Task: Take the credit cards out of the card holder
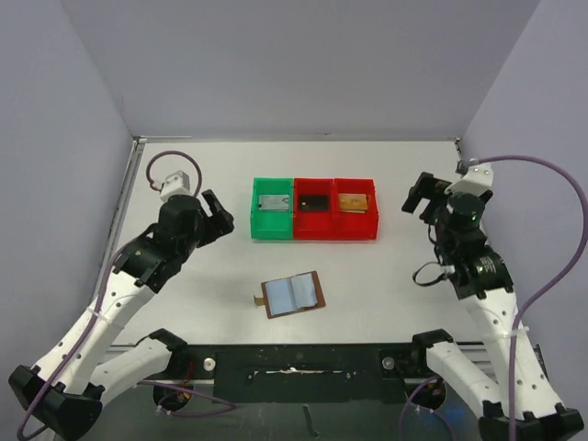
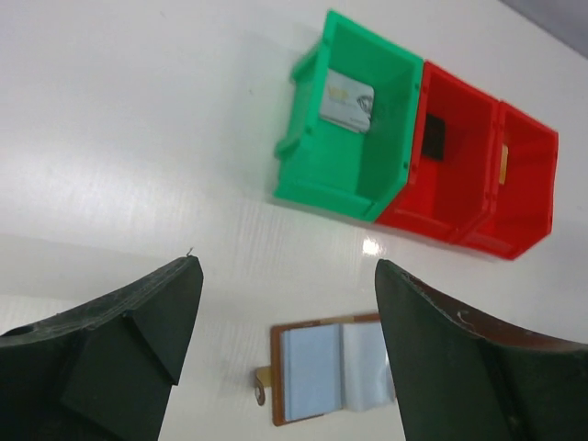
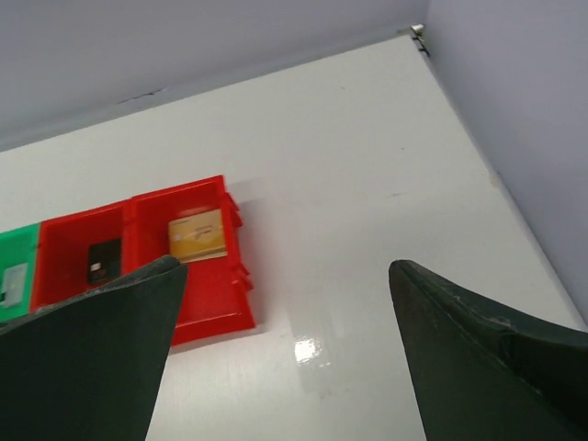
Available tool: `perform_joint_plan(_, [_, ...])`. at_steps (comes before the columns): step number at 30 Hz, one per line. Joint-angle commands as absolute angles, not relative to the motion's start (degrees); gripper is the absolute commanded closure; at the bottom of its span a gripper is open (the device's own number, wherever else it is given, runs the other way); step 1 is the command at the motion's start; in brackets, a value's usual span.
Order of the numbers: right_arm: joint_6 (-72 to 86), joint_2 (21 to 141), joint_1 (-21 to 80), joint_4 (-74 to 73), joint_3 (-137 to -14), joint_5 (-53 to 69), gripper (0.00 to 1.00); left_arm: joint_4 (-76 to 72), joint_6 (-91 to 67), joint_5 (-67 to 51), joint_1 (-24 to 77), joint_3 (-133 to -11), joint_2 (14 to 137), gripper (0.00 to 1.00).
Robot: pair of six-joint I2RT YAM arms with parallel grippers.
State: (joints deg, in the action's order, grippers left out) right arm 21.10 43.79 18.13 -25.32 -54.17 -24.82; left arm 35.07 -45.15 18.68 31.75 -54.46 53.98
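Card holder (image 1: 292, 294) lies open and flat on the white table (image 1: 184, 303). It is a thin brown leather-like bifold with pale blue-grey pockets, its long axis running roughly 9 to 3 o'clock. It sits between 4 and 5 o'clock from the nearer left gripper (image 1: 219, 213) and about 8 o'clock from the right gripper (image 1: 415, 193). Both grippers are spread wide and hold nothing. At 12 o'clock, a silver card (image 1: 272, 201) rests in a green bin (image 1: 273, 230), and a black card (image 1: 313, 200) and gold card (image 1: 353, 200) in red bins (image 1: 335, 230).

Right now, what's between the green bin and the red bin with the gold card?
The middle red bin, with a black card inside. The top view shows it.
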Motion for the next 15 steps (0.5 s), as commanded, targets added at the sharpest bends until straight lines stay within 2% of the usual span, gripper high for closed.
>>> perform_joint_plan(1, [18.14, 50.52, 1.45, -26.74, -59.04, -3.96, 0.02, 41.99, -37.43, 23.09, 27.03, -63.70, 51.88, 0.23])
perform_joint_plan(3, [19.70, 50.22, -1.35, -27.23, -60.27, -2.41, 0.02, 44.50, -36.78, 25.09, 26.90, -66.42, 51.61, 0.23])
perform_joint_plan(9, [17.23, 47.83, -1.38, -30.89, -66.83, -0.85, 0.03, 47.51, -37.64, 26.93, 26.89, -69.76, 48.96, 0.22])
perform_joint_plan(15, [15.40, 43.49, -1.35, -28.62, -68.64, -1.06, 0.02, 46.69, -37.86, 26.66, 26.89, -70.50, 49.60, 0.22])
